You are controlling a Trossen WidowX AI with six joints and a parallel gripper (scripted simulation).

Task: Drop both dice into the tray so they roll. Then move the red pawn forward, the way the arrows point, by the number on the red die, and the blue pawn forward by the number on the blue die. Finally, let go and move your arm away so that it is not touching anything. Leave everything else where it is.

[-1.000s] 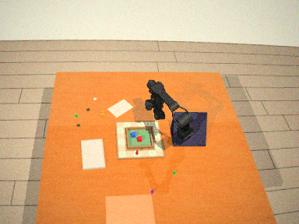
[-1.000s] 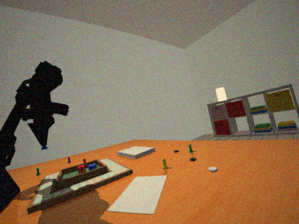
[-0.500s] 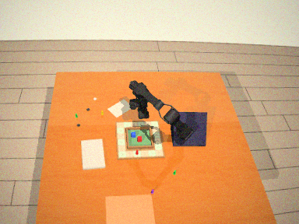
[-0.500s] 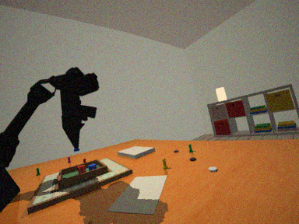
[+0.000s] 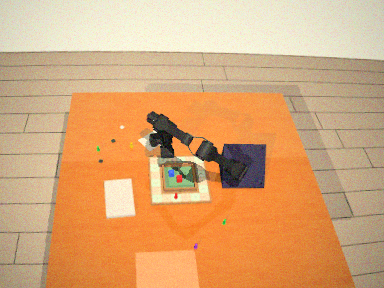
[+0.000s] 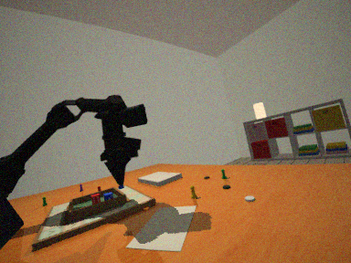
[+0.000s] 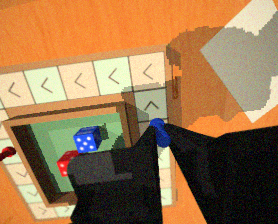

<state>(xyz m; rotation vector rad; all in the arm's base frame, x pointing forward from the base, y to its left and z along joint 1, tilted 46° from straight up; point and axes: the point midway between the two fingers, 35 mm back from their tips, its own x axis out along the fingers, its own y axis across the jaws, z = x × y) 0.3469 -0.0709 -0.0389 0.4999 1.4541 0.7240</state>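
My gripper (image 5: 167, 155) (image 6: 121, 185) (image 7: 158, 129) points down, shut on the blue pawn (image 6: 121, 187) (image 7: 161, 136). It is over the board's edge column with the up-pointing arrow in the wrist view, near a corner; whether the pawn touches the board, I cannot tell. The blue die (image 5: 171, 173) (image 6: 108, 195) (image 7: 87, 140) and red die (image 5: 179, 179) (image 6: 95, 198) (image 7: 66, 164) lie in the tray (image 5: 180, 190). The blue die shows several pips; a finger partly hides the red die. The red pawn (image 5: 176, 196) (image 7: 7, 152) stands on the opposite side of the board (image 5: 156, 195).
A white sheet (image 6: 169, 243) (image 7: 225, 60) lies beside the board, partly shadowed. A white book (image 5: 119, 198) (image 6: 160, 178) lies farther off. A yellow pawn (image 5: 131, 145) (image 6: 194, 193), green pawns (image 5: 224, 222) (image 5: 98, 149), a purple pawn (image 5: 195, 246) and small discs stand or lie around.
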